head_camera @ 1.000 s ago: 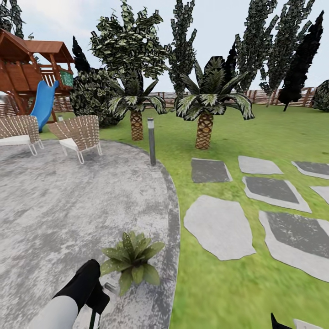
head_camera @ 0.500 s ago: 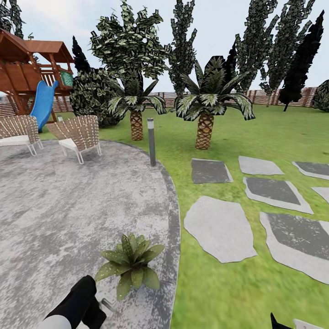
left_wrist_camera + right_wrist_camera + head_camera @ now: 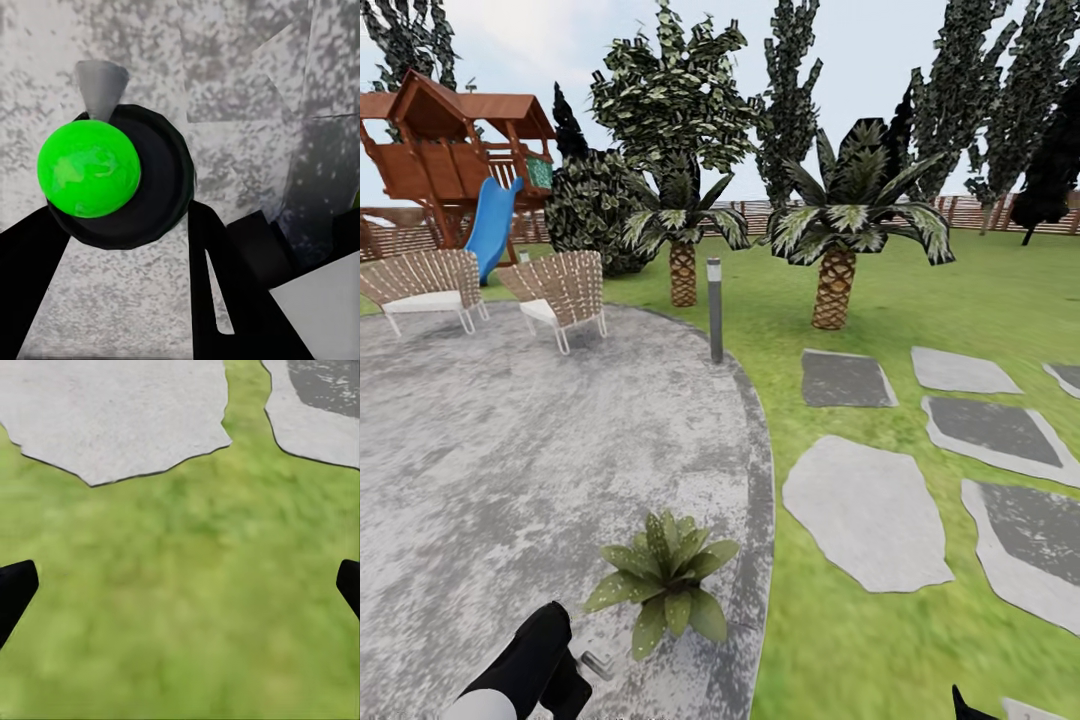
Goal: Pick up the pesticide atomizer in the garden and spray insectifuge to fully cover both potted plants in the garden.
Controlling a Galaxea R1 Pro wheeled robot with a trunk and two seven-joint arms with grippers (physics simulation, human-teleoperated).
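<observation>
The left gripper (image 3: 124,247) is closed on the atomizer (image 3: 112,176): in the left wrist view the dark bottle with its bright green mark sits between the two black fingers, one at each side, and its pale nozzle (image 3: 100,86) points away over the grey patio (image 3: 490,450). In the head view the left arm (image 3: 525,670) comes in at the near left, low over the paving, with a bit of the grey trigger showing just right of it. That low, forward hold seems meant to aim the spray head at the plant (image 3: 665,580), which stands on the patio's near right edge, just right of and a little beyond the gripper, close but apart from it. Only this one rosette is visible here; its pot is hidden under the leaves. The right gripper (image 3: 180,592) hangs over the lawn (image 3: 920,290) at the near right with its fingertips spread wide and nothing between them, near the stepping slabs (image 3: 865,510). Farther off stand a grey post (image 3: 714,310), two palms (image 3: 835,240), two chairs (image 3: 560,290) and a playset (image 3: 455,160).
</observation>
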